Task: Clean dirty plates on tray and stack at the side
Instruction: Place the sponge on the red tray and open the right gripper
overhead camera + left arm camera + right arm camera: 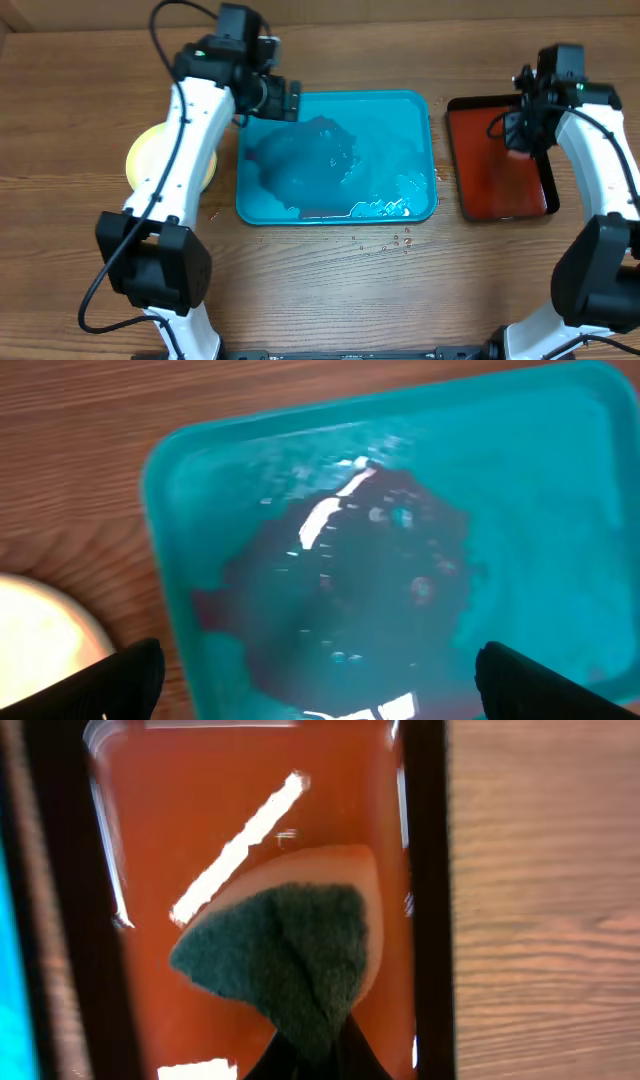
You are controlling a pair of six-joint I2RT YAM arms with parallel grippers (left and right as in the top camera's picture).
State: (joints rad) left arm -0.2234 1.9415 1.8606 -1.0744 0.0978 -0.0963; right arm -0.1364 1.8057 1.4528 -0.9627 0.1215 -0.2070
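The turquoise tray (432, 150) lies mid-table and holds murky, reddish water; no plate shows in it. A pale yellow plate (143, 156) rests on the table left of the tray, partly hidden by the left arm, so I cannot tell how many are stacked there. Its pale edge shows in the left wrist view (40, 645). My left gripper (286, 98) hovers over the tray's far left corner (165, 480), open wide and empty (320, 685). My right gripper (524, 132) hangs over the red tray, shut on a green-and-cream sponge (290, 955).
A red tray with a dark rim (500, 190) sits to the right of the turquoise one, wet inside (200, 810). Water droplets (398, 240) speckle the wood just in front of the turquoise tray.
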